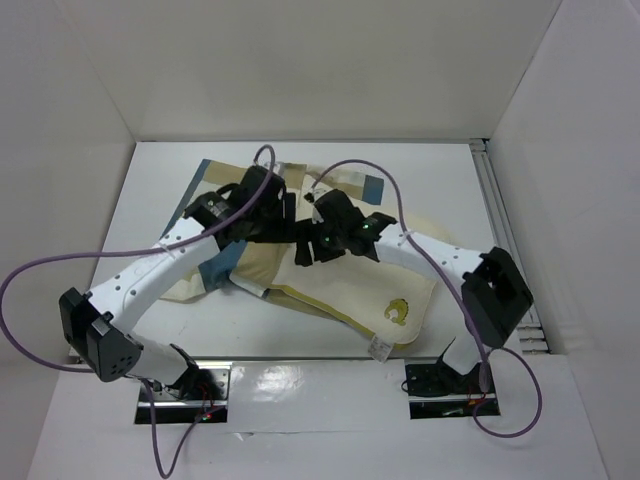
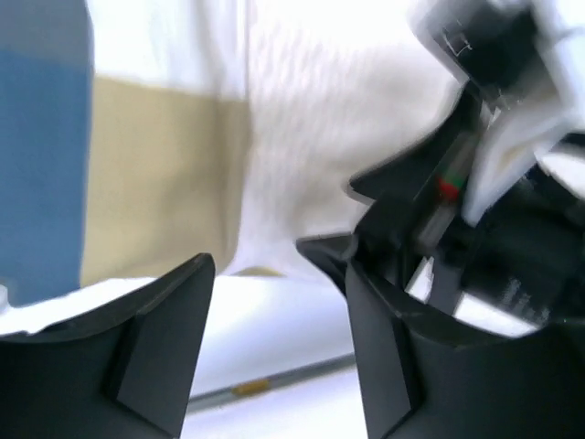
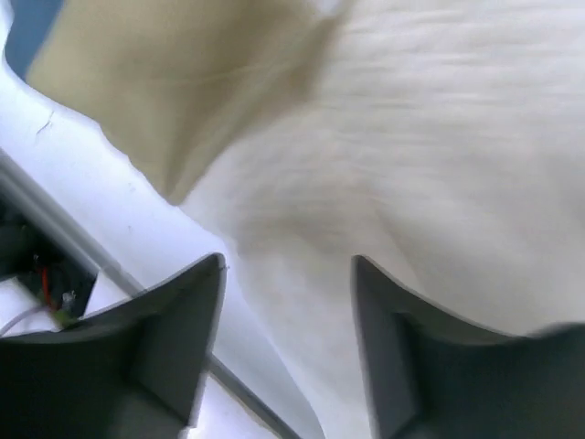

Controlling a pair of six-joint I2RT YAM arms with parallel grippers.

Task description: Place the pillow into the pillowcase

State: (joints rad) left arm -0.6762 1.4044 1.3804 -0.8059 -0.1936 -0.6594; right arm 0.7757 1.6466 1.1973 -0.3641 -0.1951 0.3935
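Pillow (image 1: 370, 282) lies on the white worktop (image 1: 450, 180), a bit right of the middle. Its near corner, with a little yellow emblem (image 1: 398, 312) and a white tag (image 1: 380, 348), points toward the base of the right arm. Its other end meets the pillowcase (image 1: 250, 265), which is bunched up to the left and behind. I cannot tell how much of the pillow is inside.

The left end effector (image 2: 263, 265) has its two fingers spread apart, with nothing between them. The right end effector (image 3: 288, 265) is spread too. It pinches nothing and hangs over cream cloth. From the top view, both are close together over the spot where pillow and pillowcase meet.

I think the step now is to get a new hold. To do it well, one end effector should pinch only the top layer at the mouth of the pillowcase and lift it, so the mouth gapes open. The other should take the pillow near a corner and slide it in. Pinching two layers at once would shut the mouth.

The pillow is a soft, puffy rectangle with thin yellow piping (image 1: 315, 303) along its edge. It will likely squash and bend. The pillowcase is thin, floppy cloth in big blue, tan and cream squares. It wrinkles and folds, so it may slip.
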